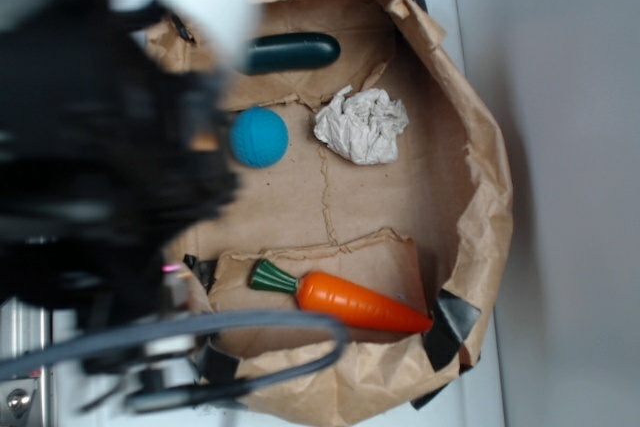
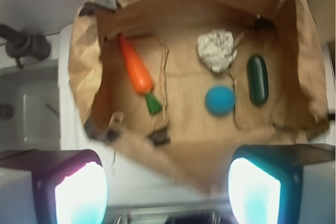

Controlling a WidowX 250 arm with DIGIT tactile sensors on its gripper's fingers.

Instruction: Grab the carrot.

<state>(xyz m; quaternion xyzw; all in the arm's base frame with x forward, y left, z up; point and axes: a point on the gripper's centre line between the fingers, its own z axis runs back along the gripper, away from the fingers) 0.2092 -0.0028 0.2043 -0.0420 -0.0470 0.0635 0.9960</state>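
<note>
Brown paper tray [image 2: 294, 51] holds the carrot [image 2: 136, 69]; pincer [image 2: 168, 190] wide, empty, so I shift toward it, straddle mid-body, descend.

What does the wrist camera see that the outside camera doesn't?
Only the wrist view shows the two glowing fingertips of the open gripper, wide apart at the bottom. Only the exterior view shows the blurry black arm and grey cables. Both show the carrot, blue ball, crumpled paper and dark green capsule in the paper tray.
</note>
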